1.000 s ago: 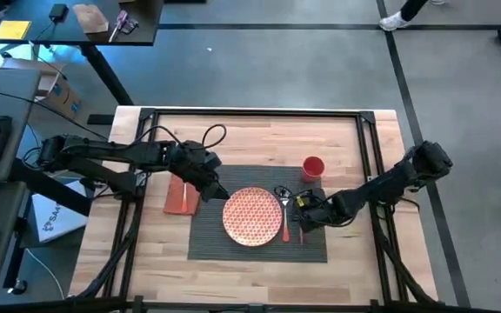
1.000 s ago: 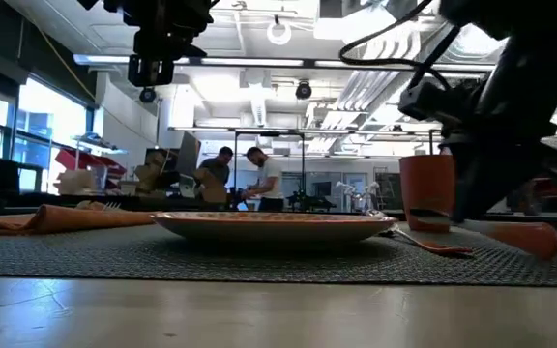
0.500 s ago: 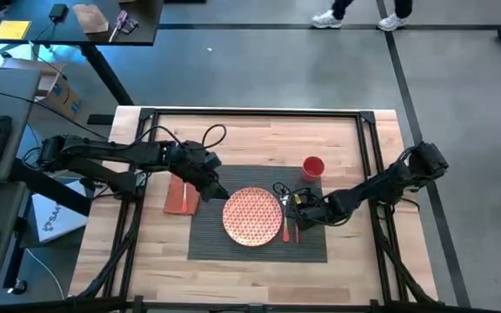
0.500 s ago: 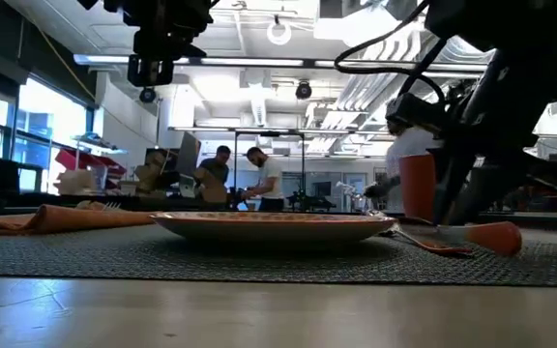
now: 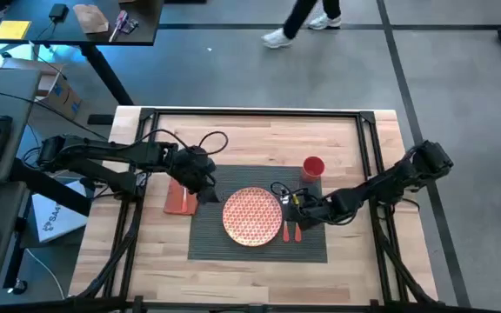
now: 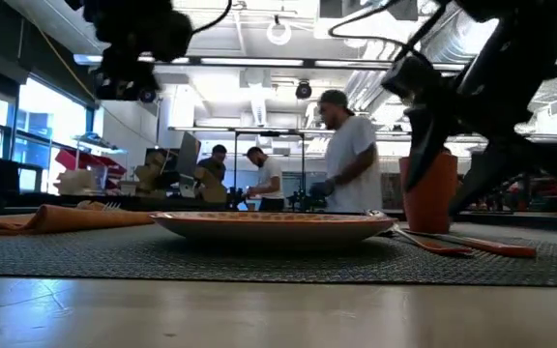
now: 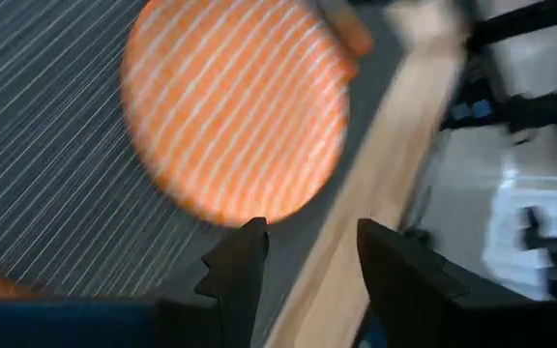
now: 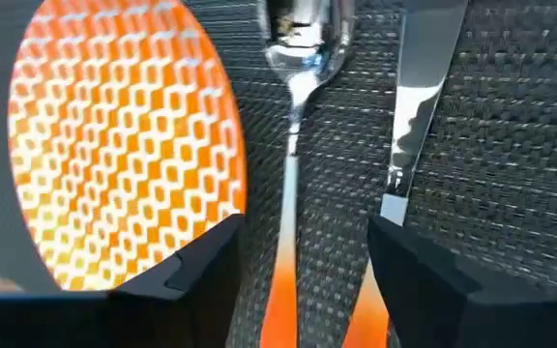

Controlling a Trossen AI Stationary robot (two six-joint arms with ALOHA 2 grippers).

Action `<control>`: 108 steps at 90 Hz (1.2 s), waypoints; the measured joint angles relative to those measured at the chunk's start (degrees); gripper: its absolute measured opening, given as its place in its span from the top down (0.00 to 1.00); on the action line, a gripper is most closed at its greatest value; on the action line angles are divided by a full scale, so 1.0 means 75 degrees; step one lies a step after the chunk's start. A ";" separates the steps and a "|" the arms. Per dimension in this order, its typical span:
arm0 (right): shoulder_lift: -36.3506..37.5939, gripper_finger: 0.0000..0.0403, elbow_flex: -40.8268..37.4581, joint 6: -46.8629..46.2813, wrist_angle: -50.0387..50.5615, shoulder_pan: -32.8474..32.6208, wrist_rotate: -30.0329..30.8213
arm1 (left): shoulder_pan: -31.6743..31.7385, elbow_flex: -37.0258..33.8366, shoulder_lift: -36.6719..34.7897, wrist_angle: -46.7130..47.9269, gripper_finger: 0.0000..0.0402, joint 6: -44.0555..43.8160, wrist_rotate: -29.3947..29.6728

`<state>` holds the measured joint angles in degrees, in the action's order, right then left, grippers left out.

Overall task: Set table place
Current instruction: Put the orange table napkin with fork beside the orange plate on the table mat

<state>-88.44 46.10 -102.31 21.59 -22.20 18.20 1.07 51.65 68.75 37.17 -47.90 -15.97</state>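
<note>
Table [image 5: 259, 139]: I see the mat [image 5: 211, 239] laid across its middle.
Plate [image 5: 252, 216]: centred on the mat, unmoved over the last second.
Napkin [image 5: 181, 198]: just off the mat's left edge, where it was.
Cup [image 5: 313, 167]: at the mat's far right corner.
Left gripper [image 5: 200, 187]: has pulled back from the plate toward the napkin; fingers spread, empty.
Right gripper [image 8: 303, 256]: fingers apart, straddling the spoon [image 8: 296, 58]; knife [image 8: 414, 97] just beside it. It has let the knife go.
Meaning: I judge the place nearly set.
</note>
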 joint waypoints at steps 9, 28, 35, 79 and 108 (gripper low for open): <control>0.0180 0.49 0.0209 0.0351 0.0458 -0.0014 0.0134 | 0.0005 -0.0270 0.0000 0.0487 0.62 0.0080 0.0409; 0.0323 0.49 0.0301 0.0869 0.0680 0.0112 0.0110 | 0.0001 -0.1508 0.0070 0.0521 0.62 -0.0523 0.0732; 0.0320 0.49 0.0301 0.0930 0.0645 0.0111 0.0085 | -0.0044 -0.1883 0.0061 0.0515 0.62 -0.0847 0.0822; 0.0320 0.49 0.0301 0.1170 0.0632 0.0111 0.0066 | -0.0208 -0.2794 0.0511 -0.0438 0.63 -0.1600 0.1235; 0.0320 0.49 0.0301 0.1173 0.0645 0.0111 0.0124 | -0.0219 -0.2796 0.0609 -0.0905 0.96 -0.1536 0.1145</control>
<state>-86.04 48.36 -93.51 26.42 -21.37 19.14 -0.57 30.68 73.32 30.39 -59.42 -7.38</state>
